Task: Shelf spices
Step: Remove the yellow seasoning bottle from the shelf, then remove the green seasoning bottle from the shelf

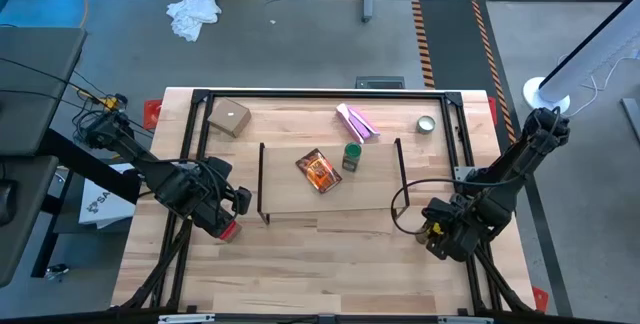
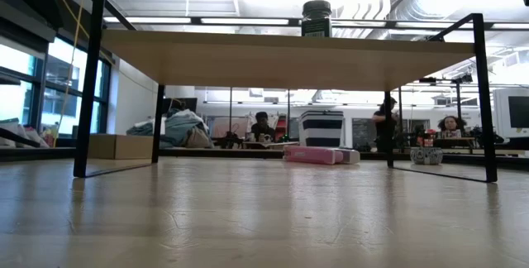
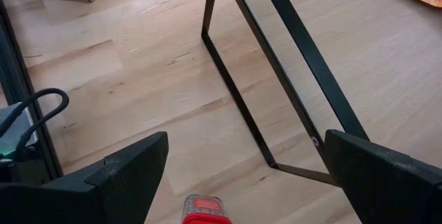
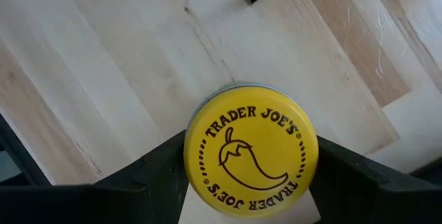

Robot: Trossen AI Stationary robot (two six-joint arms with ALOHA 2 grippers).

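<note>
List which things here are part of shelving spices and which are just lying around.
Job: shelf, orange packet, green-lidded jar, yellow jar between the right claw's fingers, red container under the open left claw.
Lying about: cardboard box, pink packet, silver tin.

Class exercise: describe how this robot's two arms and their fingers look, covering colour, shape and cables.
Both arms are dark, jointed and slim. The left gripper and right gripper each end in two broad, flat black fingers. Black cables loop beside both wrists.

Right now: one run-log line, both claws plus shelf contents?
left claw: open over red container | right claw: around yellow jar | shelf: green-lidded jar, orange-brown packet
</note>
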